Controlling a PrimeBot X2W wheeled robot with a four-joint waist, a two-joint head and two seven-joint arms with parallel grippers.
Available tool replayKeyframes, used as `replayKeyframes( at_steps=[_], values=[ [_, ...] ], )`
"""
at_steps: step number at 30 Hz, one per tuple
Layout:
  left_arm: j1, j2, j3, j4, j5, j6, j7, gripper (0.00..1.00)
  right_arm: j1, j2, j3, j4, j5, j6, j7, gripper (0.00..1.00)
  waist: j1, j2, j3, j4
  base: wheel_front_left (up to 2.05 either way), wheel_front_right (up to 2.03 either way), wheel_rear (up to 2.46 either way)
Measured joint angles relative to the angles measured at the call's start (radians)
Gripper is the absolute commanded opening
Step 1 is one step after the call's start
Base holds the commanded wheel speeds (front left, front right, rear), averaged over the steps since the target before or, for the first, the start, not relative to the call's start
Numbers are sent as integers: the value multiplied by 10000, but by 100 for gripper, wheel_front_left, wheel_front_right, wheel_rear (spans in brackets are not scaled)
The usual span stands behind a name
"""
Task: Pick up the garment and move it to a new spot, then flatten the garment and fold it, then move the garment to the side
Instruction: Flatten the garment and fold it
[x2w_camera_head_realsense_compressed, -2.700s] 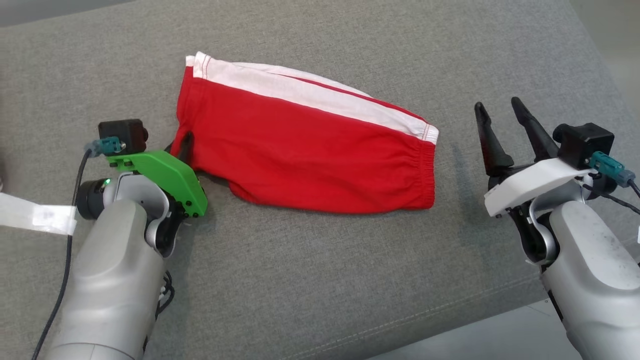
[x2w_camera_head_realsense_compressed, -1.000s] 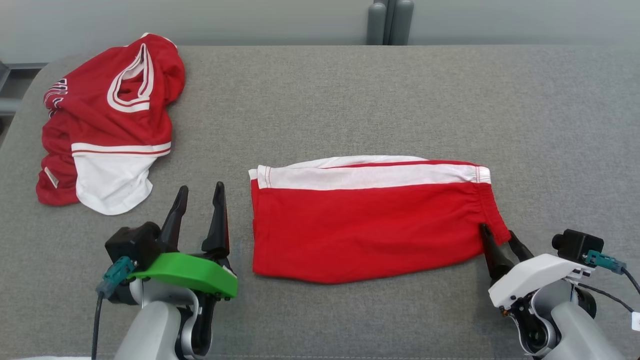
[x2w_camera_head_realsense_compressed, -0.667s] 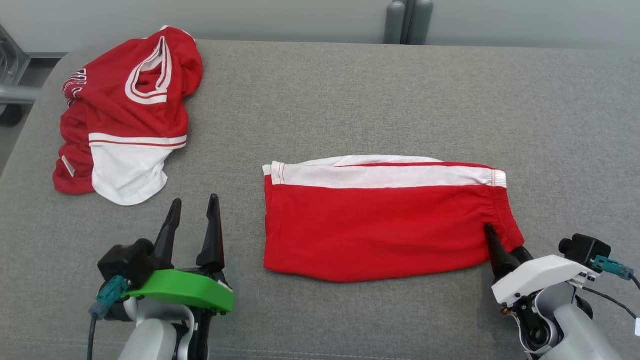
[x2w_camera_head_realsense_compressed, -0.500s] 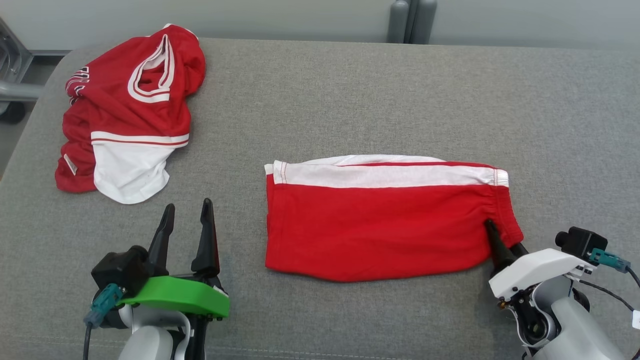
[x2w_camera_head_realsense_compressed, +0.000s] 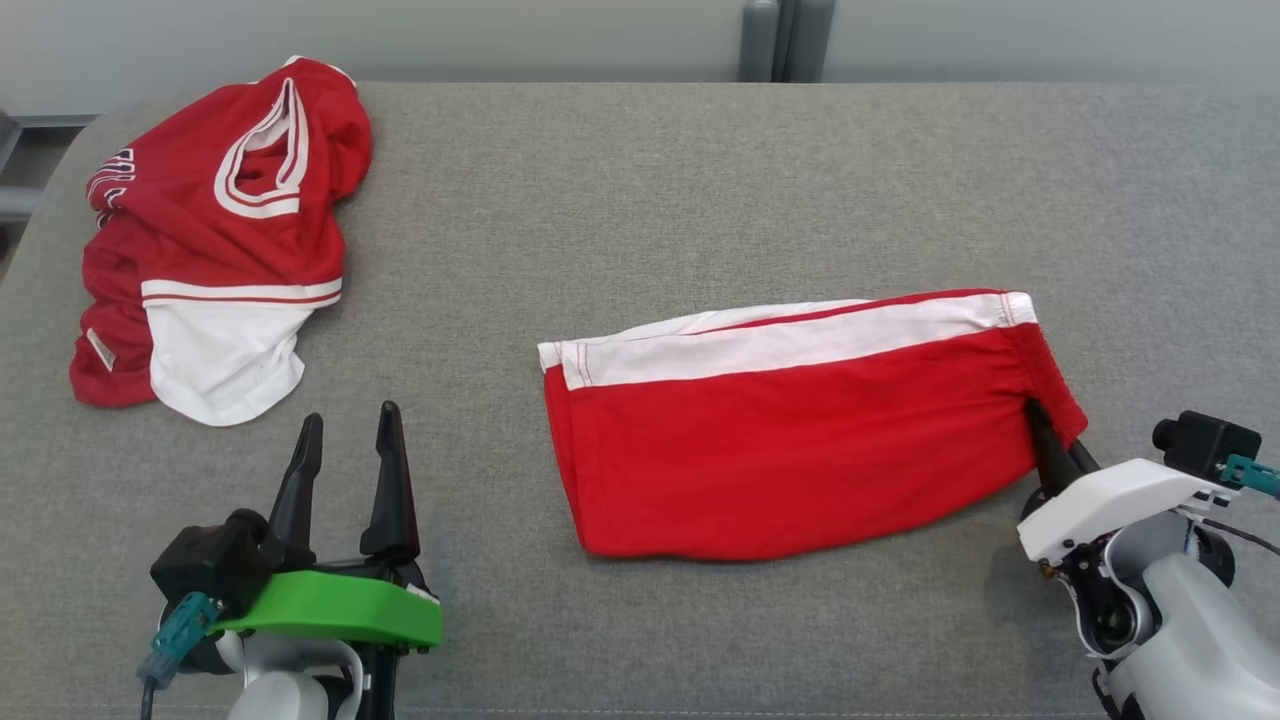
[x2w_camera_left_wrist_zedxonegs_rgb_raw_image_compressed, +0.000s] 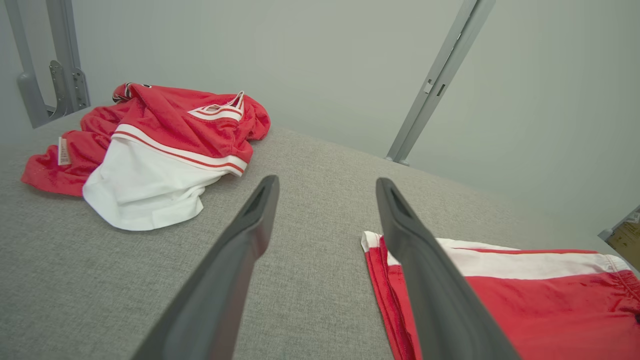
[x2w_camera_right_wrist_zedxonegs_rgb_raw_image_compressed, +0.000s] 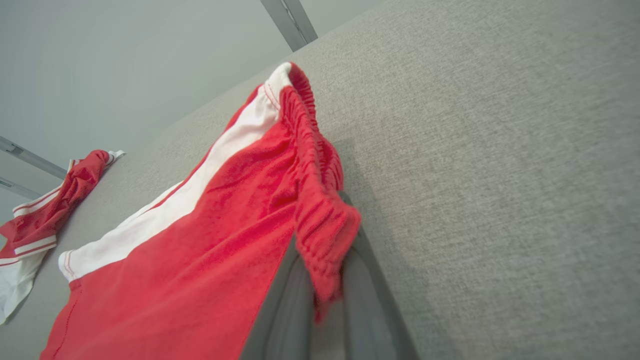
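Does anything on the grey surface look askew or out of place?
The folded red shorts lie slanted, waistband corner pinched in the right gripper. The red jersey at the far left is a crumpled heap.

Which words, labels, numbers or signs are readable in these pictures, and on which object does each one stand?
No text reads clearly.
White lettering on the crumpled jersey: folded and cut off, unreadable.
Pale tag at the jersey's edge: too small to read.
White label on the brown box: too small to read.
Red shorts: no text visible.
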Motion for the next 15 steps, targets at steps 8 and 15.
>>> replayKeyframes(
  at_steps=[8,15],
  values=[
    [213,6,-159,-301,12,0,0,100,-67,-792,-433,190,-150,-23,-113,0,0,0,57,-361,0,0,0],
    [236,29,-276,-387,10,2,0,100,-370,-1114,-431,50,-320,-92,-309,0,0,0,126,-526,0,0,0]
  ],
)
